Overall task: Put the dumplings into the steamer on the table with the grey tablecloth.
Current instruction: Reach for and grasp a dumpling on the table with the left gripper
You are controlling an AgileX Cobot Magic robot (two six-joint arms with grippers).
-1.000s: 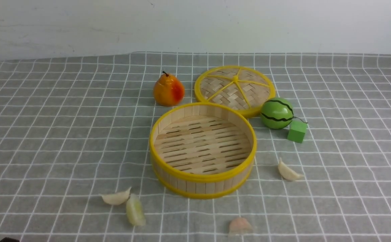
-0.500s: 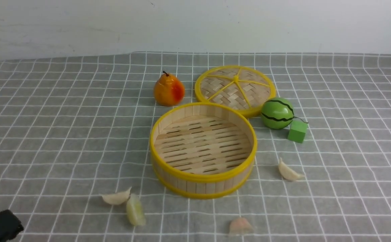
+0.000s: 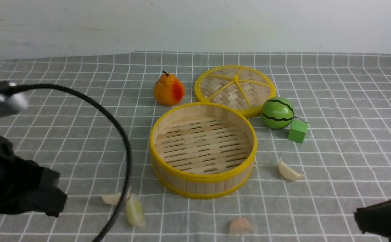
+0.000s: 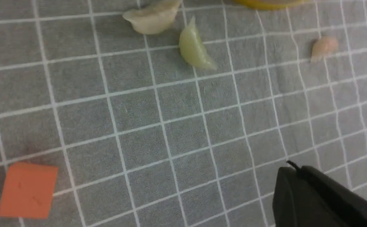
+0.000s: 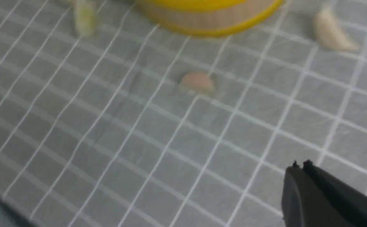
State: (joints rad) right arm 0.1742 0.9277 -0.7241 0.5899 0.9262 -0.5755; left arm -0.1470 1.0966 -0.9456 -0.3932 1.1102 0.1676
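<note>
Reach step: both jaws look shut, empty; glossy crescent toy dumplings (image 3: 135, 210) ahead, short of round yellow-rimmed bamboo steamer (image 3: 199, 185); next open, descend

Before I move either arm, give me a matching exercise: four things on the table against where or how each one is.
Things:
1. round bamboo steamer with yellow rims
2. pinkish crescent dumpling
3. orange-red toy pear
4. small green cube

Places or states:
a. right beside the striped green ball
b. empty
c. behind the steamer, towards the robot's left
d. on the grey cloth in front of the steamer

Pairs: 1-b, 2-d, 3-c, 4-a.
</note>
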